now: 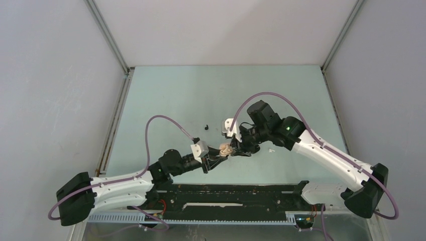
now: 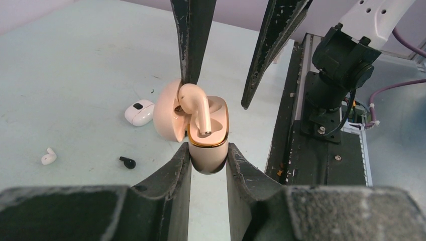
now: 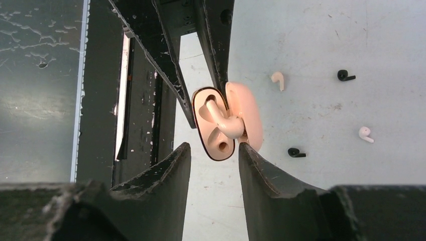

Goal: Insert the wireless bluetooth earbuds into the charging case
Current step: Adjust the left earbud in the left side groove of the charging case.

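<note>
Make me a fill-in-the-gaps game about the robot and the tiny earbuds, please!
1. The left gripper squeezes the cream charging case, whose lid is ____.
2. The closed case lying on the table is ____ in colour.
3. In the right wrist view, ____ black earbuds lie on the table.

Missing words: open; white; two.
</note>
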`<state>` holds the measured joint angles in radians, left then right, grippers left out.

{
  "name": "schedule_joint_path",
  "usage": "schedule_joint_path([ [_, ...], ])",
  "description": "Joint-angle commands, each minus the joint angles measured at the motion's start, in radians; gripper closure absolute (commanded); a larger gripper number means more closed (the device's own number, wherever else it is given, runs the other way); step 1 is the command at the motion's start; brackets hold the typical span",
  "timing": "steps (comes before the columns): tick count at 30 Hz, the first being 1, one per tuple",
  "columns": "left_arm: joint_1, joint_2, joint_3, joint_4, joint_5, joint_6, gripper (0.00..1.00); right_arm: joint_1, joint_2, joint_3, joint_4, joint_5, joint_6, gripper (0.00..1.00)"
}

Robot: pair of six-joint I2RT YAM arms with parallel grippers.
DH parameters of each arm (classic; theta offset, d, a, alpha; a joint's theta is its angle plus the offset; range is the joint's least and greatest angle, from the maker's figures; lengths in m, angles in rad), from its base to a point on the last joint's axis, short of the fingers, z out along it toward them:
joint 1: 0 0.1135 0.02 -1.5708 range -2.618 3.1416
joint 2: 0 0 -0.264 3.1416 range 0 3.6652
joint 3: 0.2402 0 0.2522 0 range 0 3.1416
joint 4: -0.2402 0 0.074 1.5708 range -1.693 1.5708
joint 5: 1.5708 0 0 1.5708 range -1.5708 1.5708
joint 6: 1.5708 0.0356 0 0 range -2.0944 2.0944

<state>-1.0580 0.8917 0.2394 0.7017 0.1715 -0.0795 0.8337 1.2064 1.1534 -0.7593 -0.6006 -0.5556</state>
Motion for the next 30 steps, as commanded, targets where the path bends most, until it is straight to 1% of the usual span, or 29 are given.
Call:
schedule_joint_path([
  [1,-0.005,0.019,0.056,0.051,0.017,-0.013,1.00,0.018,0.012,0.002,0.053,0.026,0.014,0.57],
  [6,-0.005,0.037,0.065,0.052,0.015,-0.019,1.00,0.031,0.014,0.002,0.068,0.043,0.021,0.58],
  [13,-0.005,0.043,0.064,0.051,-0.003,-0.023,1.00,0.036,0.011,0.003,0.072,0.047,0.026,0.64],
  [22,-0.005,0.069,0.077,0.051,0.002,-0.031,1.00,0.048,0.004,0.004,0.077,0.045,0.029,0.78],
  [30,-0.005,0.079,0.083,0.051,0.003,-0.029,1.00,0.065,0.014,0.003,0.079,0.072,0.034,0.81],
])
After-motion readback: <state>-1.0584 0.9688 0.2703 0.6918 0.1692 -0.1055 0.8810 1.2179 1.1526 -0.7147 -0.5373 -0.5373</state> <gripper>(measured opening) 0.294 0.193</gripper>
